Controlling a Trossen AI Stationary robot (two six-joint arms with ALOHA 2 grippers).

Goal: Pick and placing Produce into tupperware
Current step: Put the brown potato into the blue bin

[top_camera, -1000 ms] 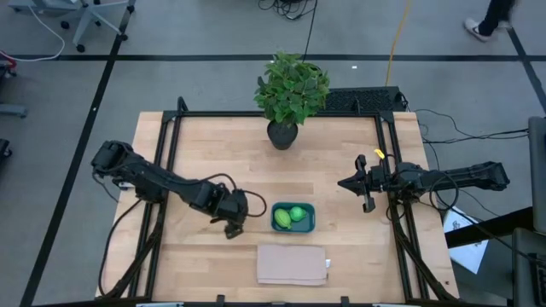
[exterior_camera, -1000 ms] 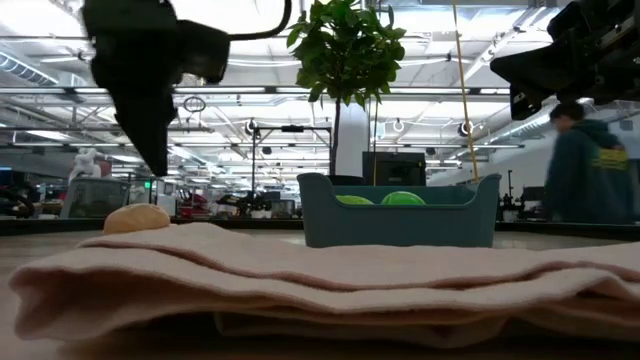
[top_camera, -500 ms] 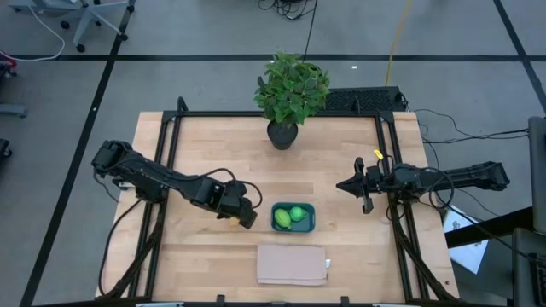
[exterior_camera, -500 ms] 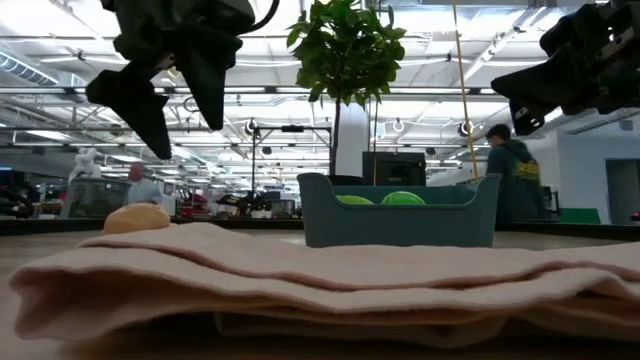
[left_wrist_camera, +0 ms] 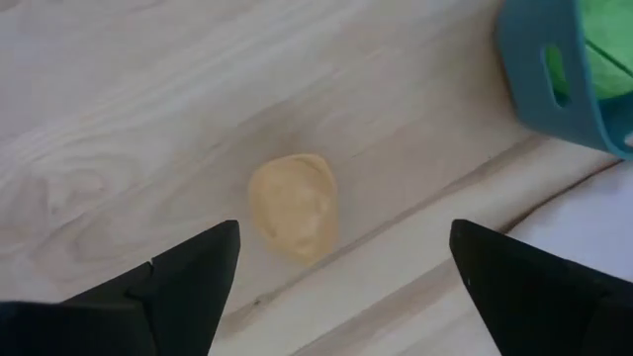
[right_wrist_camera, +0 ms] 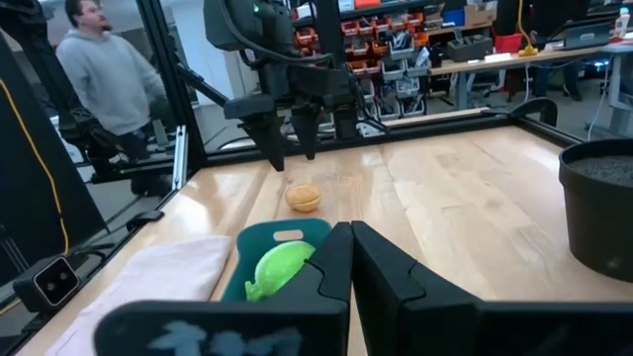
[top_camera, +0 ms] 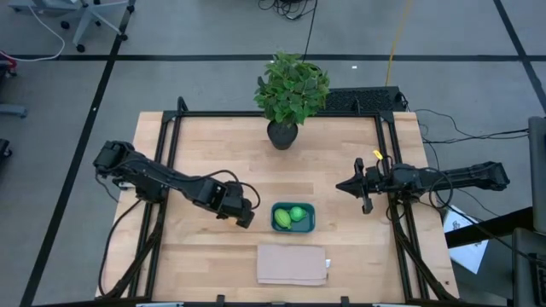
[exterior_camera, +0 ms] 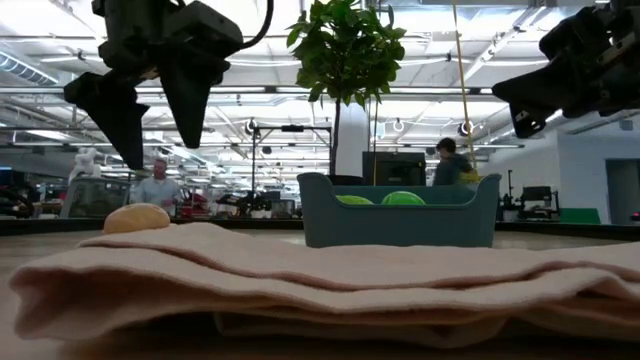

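Left gripper [exterior_camera: 145, 125] hangs above the table with its two fingers spread wide apart and nothing between them. Right below it, the tan-orange egg-like fruit [left_wrist_camera: 294, 207] lies on the bare wooden table [top_camera: 333, 170], between the two fingertips in the left wrist view but not touching them.

In the high view, the beige folded cloth [top_camera: 292, 263] lies nearest, at about 6 o'clock on the table. Just past it sits the teal tupperware [top_camera: 308, 223], near the middle. Inside it are the yellow-green oblong fruit [top_camera: 281, 219] and the bright green ball [top_camera: 296, 213], side by side. The egg-like fruit is outside the tupperware, close by at its 9 o'clock side, under the left gripper.

Right gripper [top_camera: 342, 184] waits off at 3 o'clock, well apart from the tupperware, with its fingers pressed together and empty.

Farthest back, at 12 o'clock, stands the leafy potted plant [top_camera: 290, 89]. Beyond the table, a person in a grey top [right_wrist_camera: 111, 71] shows in the room.
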